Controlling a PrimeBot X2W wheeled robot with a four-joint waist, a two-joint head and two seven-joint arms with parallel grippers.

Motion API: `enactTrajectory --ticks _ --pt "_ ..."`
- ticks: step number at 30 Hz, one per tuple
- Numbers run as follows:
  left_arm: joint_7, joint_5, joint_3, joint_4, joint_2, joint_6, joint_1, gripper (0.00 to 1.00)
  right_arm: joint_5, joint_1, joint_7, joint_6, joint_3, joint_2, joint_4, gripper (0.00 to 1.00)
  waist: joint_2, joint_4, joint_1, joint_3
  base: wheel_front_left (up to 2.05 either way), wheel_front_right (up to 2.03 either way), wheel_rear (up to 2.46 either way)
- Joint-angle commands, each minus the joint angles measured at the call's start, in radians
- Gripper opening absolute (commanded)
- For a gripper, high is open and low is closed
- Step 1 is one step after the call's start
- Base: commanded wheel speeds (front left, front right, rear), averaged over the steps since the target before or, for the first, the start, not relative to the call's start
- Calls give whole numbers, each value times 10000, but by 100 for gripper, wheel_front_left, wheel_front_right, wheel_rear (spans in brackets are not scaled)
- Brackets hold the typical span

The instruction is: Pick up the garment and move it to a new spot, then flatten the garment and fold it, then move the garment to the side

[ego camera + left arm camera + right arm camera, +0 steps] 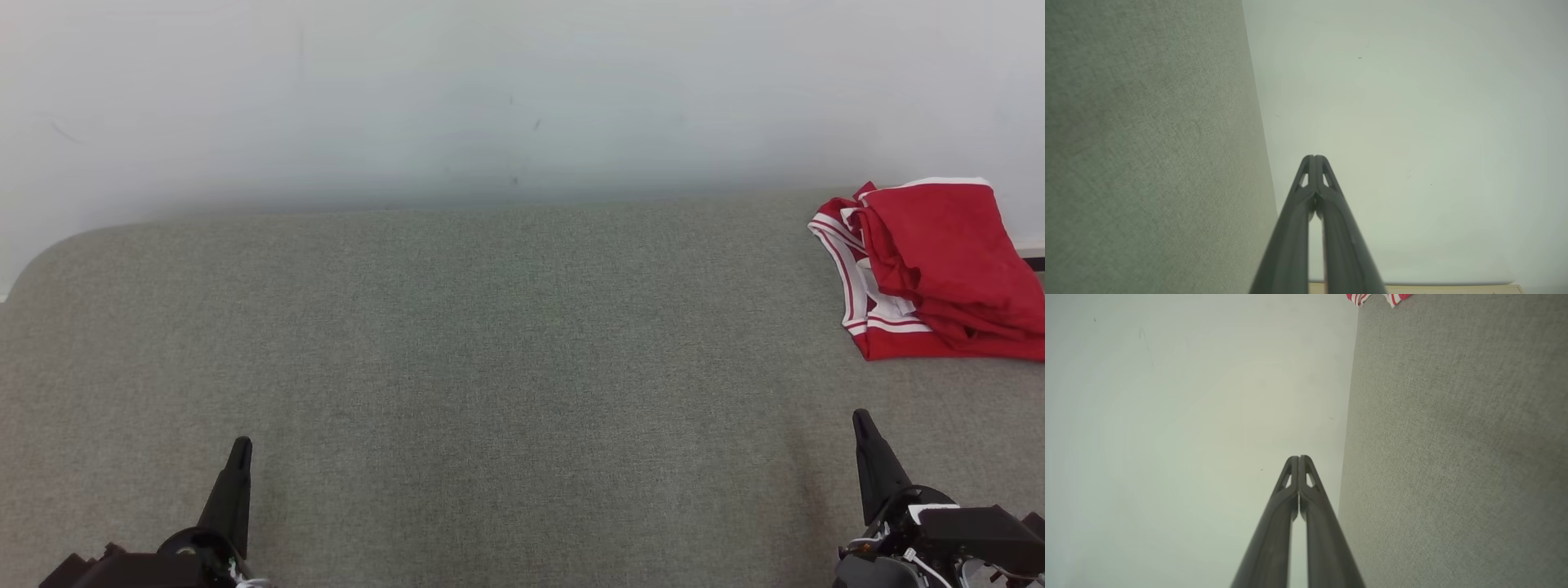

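Nothing readable for you: no text, label, brand, number or sign in any view. Garment: red cloth, white stripe trim, no lettering you can make out. Pale wall: few small dark specks, not characters.

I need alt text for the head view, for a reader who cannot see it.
A folded red garment with white stripes lies at the far right of a grey fabric surface, near a pale wall. The left gripper and right gripper, both shut and empty, sit at the lower corners.
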Motion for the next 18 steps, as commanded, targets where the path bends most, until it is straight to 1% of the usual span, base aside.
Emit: enactTrajectory --ticks 1,18 --pt "35 -41 26 15 52 -4 -114 0 -59 -75 21 -21 -25 28 -20 0 0 0 0 0 0 0 0" --pt "35 -42 26 14 52 -4 -114 0 -63 -76 26 -21 -28 30 -20 0 0 0 0 0 0 0 0"
